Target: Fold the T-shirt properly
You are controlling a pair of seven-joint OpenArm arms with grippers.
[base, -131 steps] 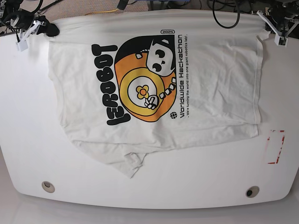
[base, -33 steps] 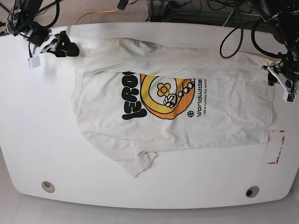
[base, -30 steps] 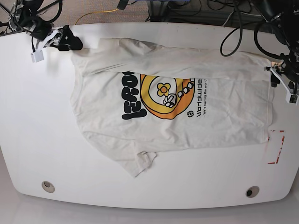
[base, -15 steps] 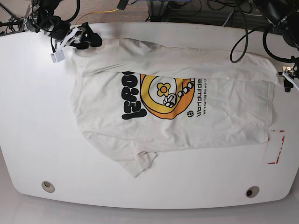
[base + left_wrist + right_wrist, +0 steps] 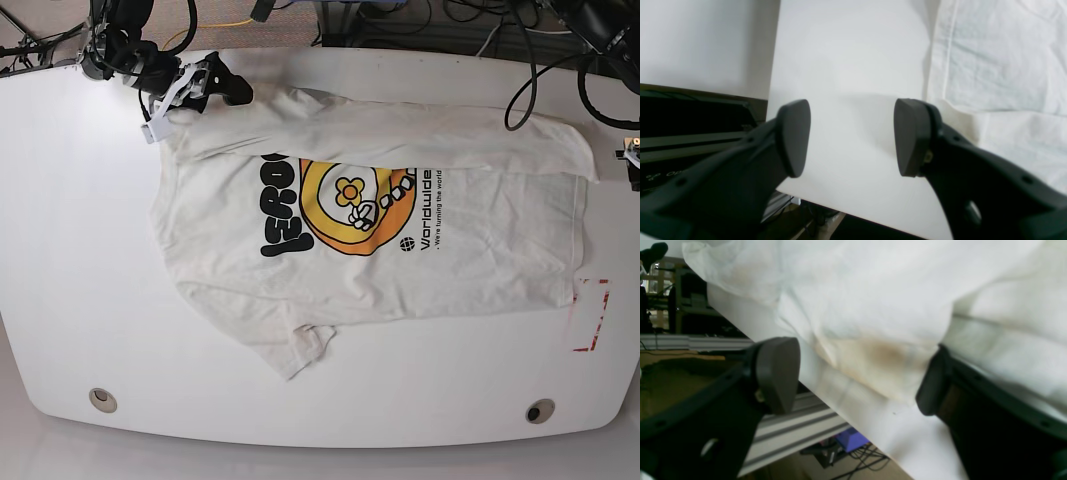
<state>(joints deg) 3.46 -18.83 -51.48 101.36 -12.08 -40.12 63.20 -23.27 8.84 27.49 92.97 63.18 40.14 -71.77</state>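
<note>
Your left gripper (image 5: 851, 136) gapes empty beside the T-shirt (image 5: 400, 210); your right gripper (image 5: 857, 376), open, straddles its edge for regrasping.

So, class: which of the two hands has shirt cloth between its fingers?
The right hand: shirt cloth lies in its gap. The left hand frames only bare table.

Robotics lab: white table (image 5: 60, 250), tangled cables (image 5: 480, 25).

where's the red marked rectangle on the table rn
In the base view, the red marked rectangle sits near the table's right edge, just beside the T-shirt's lower right corner.
</note>
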